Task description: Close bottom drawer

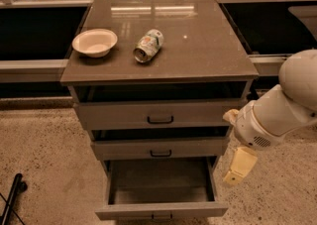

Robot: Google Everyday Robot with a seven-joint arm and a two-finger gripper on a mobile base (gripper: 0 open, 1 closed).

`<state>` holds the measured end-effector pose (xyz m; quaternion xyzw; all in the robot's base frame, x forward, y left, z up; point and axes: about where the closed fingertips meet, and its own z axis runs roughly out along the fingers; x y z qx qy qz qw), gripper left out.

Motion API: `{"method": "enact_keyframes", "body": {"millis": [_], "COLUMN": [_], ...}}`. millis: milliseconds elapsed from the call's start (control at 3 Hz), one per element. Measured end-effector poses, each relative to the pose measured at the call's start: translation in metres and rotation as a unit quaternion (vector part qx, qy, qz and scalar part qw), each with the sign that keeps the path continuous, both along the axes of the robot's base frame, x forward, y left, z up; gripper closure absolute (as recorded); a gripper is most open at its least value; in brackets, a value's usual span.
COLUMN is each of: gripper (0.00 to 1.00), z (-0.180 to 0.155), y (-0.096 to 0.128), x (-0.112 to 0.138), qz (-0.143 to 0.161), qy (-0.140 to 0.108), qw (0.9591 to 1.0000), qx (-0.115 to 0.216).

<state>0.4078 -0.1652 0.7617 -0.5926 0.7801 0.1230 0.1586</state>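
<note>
1. Bottom drawer (161,179): lowest of 3 in the grey-brown cabinet, pulled far out toward the cam. Deep plain box, nothing visible inside. Shallow front panel near the lower edge of view, small dark handle at ctr.
2. My gripper (238,167): hangs just right of the bottom drawer's right wall, about level w/ its open box, pointing down. Doesn't look to be touching the drawer. Open.
3. My arm (280,107): white, comes in from the right edge, beside the cabinet's right side at mid-drawer height.
4. Middle drawer (161,148): out only a little, dark gap above it.
5. Top drawer (158,114): tallest front, also slightly out.
6. Cabinet top (198,45): glossy brown. White bowl (94,42) upright at left; can (148,45) on its side just right of the bowl, not touching it.
7. Floor (44,159): speckled beige. Dark thin object (12,199) at lower left, can't ID.
</note>
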Motion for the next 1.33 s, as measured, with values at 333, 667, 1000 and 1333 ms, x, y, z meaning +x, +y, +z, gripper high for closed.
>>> {"method": "enact_keyframes", "body": {"millis": [333,667,1000,1333], "gripper": [0.0,0.0,0.0,0.0], "z": [-0.065,-0.154,-0.184,-0.192], "y": [-0.011,-0.027,-0.032,-0.031], "x": [0.003,0.03,0.055,0.055], "qz": [0.02,0.04,0.074,0.099], "qy": [0.011,-0.013,-0.066,-0.07], "qw": [0.9997,0.999,0.9951,0.9926], "qx": [-0.013,-0.012,0.005,0.005]}}
